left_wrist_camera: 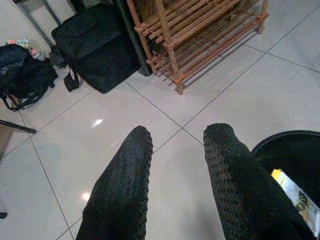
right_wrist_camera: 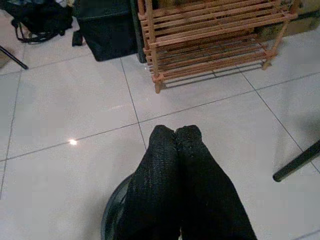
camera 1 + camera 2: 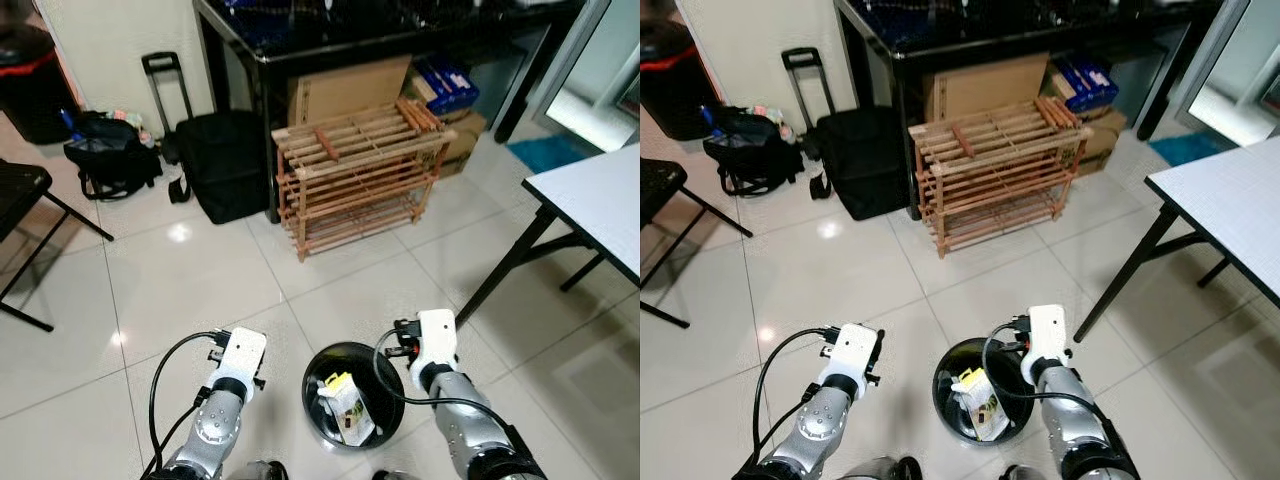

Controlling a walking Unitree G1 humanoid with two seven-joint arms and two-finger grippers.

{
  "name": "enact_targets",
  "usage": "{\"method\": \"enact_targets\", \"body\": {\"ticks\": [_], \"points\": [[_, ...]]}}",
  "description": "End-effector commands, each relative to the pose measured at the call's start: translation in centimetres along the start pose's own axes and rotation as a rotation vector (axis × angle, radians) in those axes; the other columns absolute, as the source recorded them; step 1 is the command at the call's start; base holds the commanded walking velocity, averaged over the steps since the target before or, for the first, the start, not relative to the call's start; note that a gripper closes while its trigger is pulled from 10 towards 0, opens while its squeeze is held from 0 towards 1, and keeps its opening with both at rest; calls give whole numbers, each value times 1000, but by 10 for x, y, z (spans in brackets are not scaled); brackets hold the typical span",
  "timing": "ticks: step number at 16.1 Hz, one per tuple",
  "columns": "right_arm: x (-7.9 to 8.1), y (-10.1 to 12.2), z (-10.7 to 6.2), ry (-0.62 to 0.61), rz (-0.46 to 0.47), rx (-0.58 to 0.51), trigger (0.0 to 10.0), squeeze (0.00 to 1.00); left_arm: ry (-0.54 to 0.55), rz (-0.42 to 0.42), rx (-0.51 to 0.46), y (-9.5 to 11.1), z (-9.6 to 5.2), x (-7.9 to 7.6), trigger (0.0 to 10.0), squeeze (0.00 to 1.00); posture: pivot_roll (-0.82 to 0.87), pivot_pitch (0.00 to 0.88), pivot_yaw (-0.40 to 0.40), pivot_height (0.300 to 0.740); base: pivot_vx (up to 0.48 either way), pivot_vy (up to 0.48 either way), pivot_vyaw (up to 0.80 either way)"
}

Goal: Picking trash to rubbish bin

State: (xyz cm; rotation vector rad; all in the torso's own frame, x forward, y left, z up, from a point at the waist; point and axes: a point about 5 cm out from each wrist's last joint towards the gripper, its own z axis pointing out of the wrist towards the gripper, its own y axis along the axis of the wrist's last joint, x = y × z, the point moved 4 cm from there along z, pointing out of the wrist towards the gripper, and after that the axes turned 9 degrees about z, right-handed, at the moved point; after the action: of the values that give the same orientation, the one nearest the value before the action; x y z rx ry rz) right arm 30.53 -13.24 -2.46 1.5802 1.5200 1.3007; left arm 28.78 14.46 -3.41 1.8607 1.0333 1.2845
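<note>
R hand (image 2: pixel 175 132) closed over black round bin (image 3: pixel 318 372)

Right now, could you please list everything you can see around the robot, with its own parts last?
Rubbish bin: one, black, on the floor between the two arms.
Trash: a few pale and yellow wrappers, inside the bin.
Wooden rack: one, brown slats, ahead against the black table.
Cardboard boxes: brown, under the black table.
Trolley bag: one, black, left of the rack.
Duffel bag: one, black, by the wall.
White table: one, on the right.
Folding chair: one, black, far left.
Left gripper: black fingers, open, beside the bin.
Right gripper: black fingers, shut, over the bin's rim.
</note>
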Motion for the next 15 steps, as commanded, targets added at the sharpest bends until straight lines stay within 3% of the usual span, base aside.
{"method": "enact_targets", "body": {"ticks": [1, 15], "points": [[-2, -2, 0, -13, -10, 7, 10000, 0, -5, 15, 8, -2, -1, -2, 10000, 0, -45, 45, 12, 740, 0, 0, 0], [-3, -1, -1, 2, -7, 5, 10000, 0, -33, 30, -26, 4, -1, -10, 10000, 0, -44, 74, 0, 740, 0, 0, 0]]}}
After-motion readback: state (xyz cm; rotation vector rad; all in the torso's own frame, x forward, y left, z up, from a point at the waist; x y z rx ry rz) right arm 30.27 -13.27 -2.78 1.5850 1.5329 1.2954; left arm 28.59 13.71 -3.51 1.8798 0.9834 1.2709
